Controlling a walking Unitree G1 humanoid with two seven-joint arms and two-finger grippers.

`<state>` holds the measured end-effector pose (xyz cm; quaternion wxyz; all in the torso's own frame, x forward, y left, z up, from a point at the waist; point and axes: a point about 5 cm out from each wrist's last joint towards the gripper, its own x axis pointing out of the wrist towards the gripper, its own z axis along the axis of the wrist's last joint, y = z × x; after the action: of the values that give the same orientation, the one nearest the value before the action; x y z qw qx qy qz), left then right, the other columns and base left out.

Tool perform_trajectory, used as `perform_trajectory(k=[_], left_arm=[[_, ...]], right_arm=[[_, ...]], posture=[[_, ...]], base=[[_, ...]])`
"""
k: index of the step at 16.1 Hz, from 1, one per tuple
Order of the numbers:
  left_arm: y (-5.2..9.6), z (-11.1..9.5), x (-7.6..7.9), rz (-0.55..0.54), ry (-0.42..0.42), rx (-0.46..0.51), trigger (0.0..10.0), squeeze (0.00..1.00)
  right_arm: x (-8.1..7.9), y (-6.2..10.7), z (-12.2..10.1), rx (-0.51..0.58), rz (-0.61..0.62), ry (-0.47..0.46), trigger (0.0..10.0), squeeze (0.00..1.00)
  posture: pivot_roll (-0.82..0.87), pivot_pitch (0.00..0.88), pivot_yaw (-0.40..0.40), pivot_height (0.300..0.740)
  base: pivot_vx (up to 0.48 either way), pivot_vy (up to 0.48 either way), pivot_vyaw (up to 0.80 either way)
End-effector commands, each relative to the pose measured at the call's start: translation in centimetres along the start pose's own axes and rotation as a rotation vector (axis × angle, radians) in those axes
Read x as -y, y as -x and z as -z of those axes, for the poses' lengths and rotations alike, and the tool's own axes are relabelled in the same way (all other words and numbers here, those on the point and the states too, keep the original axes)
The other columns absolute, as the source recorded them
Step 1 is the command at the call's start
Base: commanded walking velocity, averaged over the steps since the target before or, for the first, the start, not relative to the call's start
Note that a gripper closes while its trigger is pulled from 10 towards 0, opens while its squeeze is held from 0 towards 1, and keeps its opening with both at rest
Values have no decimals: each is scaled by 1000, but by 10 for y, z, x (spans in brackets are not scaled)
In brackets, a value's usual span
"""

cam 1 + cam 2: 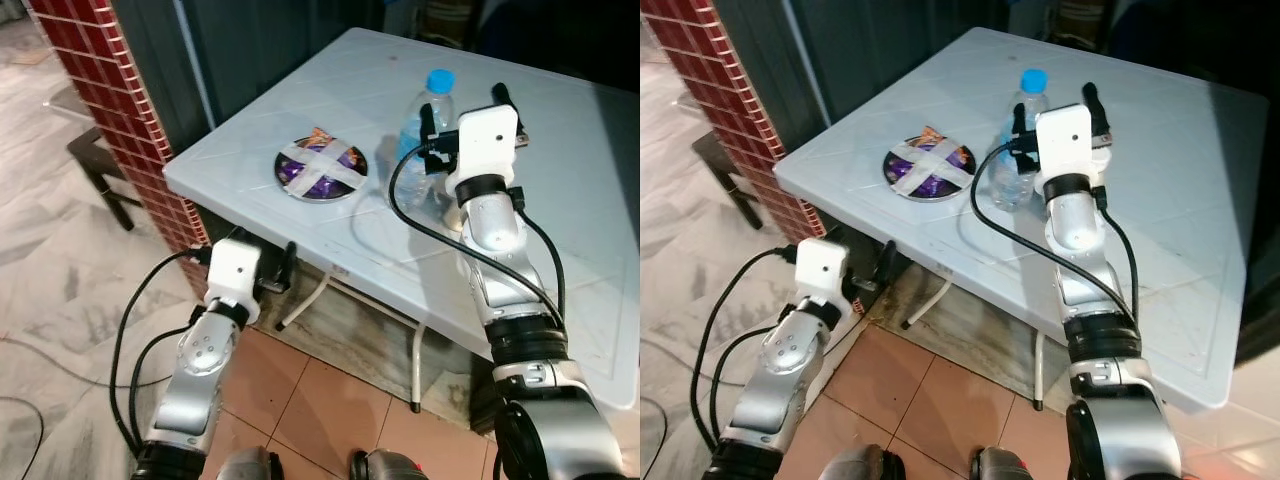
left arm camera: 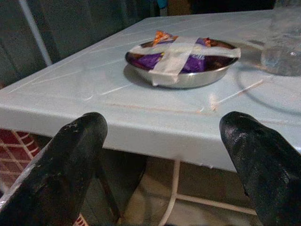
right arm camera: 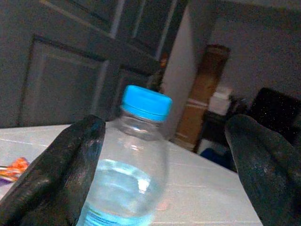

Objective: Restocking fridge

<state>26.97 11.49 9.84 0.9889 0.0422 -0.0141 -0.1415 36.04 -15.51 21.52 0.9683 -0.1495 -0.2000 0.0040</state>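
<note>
Two end effectors noted: the right end effector [image 3: 160, 155], fingers spread apart, is raised over the counter [image 1: 300, 100] on a bent arm, just on the near side of an upright blue-capped water bottle [image 1: 424, 135] and not gripping it. The left end effector [image 2: 164, 155], fingers also apart, is held low just off the counter's near edge, pointing toward the taped metal bowl of purple packets [image 1: 321, 168] left of the bottle.

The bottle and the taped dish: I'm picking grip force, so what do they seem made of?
The bottle looks like thin clear plastic, glossy, with water visible through it and a blue, seemingly plastic cap. The dish looks like metal, probably steel: its silvery rim gives mirror-like reflections. The strips crossing it look like matte pale tape. The right claw is open at the bottle.
</note>
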Motion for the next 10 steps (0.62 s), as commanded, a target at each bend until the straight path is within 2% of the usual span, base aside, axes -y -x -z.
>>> perform_trajectory(k=[1,6,8,10], left_arm=[[1,-2,2,2,-12,4,10000,0],[1,-2,9,18,0,-2,10000,0],[0,-2,9,23,-1,-5,10000,0],[0,-2,9,22,-2,-7,10000,0]], right_arm=[[-2,-6,-6,19,-20,-22,10000,0],[0,-19,-8,8,1,-69,10000,0],[2,-26,-8,-12,22,-113,10000,0],[3,-33,-9,-19,37,-115,10000,0]], posture=[[33,55,36,740],[31,52,39,740],[35,53,43,740],[36,54,44,740]], base=[[0,0,0],[0,0,0],[0,0,0],[0,0,0]])
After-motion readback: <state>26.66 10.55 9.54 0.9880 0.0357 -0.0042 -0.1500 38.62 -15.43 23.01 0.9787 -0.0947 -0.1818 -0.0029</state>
